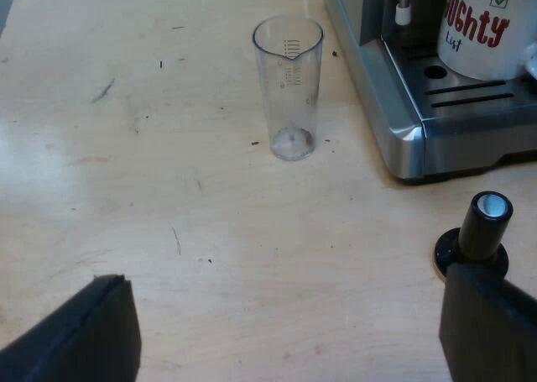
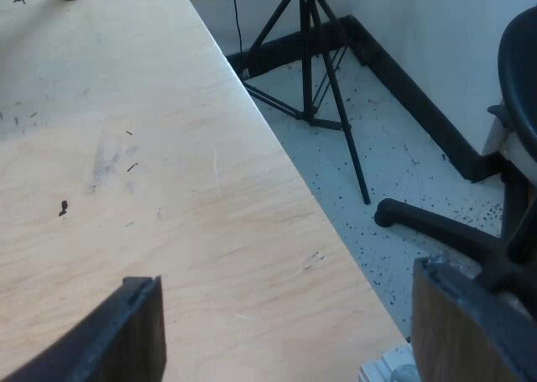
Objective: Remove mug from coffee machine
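Since mug sits on machine, left gripper & right gripper both fingers apart, empty; approach w/ left, skirt glass & tamper; lift straight.

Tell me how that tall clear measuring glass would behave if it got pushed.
The tall clear measuring glass stands upright and looks empty, so it is probably light. It narrows toward its base, so a push near the rim would likely tip it. Tipped, it could roll on the pale wooden table.
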`<state>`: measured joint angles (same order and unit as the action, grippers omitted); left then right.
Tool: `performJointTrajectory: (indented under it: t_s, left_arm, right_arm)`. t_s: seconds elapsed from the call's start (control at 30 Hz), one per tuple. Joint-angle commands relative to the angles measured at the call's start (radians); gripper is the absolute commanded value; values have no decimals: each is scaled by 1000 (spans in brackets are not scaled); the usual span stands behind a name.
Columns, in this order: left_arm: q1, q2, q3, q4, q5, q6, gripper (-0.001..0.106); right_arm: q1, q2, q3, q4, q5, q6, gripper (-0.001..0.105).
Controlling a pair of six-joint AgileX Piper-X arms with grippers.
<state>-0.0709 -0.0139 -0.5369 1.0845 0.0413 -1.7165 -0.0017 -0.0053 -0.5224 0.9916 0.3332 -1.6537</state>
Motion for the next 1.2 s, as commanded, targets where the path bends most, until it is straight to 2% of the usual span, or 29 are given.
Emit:
performJointTrajectory:
  t_s: [0.03,0.13,0.23,0.47,0.63,0.7,0.87,1.2]
  left_arm:
    - [-4,-38,-2,-15,2,-11,79]
    - [-4,-38,-2,-15,10,-11,79]
    - [-4,-38,-7,-12,44,-11,79]
    - [-4,5,-62,10,45,-11,79]
    - [-4,50,-108,10,70,-13,79]
    - [-18,74,-126,10,86,-15,79]
    - [-71,127,-151,10,90,-15,79]
    - [-129,258,-241,-13,142,-12,79]
  right_arm:
    - [-4,-48,-4,-8,5,-3,63]
    - [-4,-48,-15,7,-1,-3,63]
    - [-4,-43,-43,49,-25,-6,63]
    - [-4,-37,-113,131,-104,-10,63]
    - [-4,0,-155,159,-149,-67,63]
    - [-4,30,-185,159,-185,-96,63]
    - [-4,110,-259,159,-242,-119,63]
    - [-4,281,-399,156,-407,-124,63]
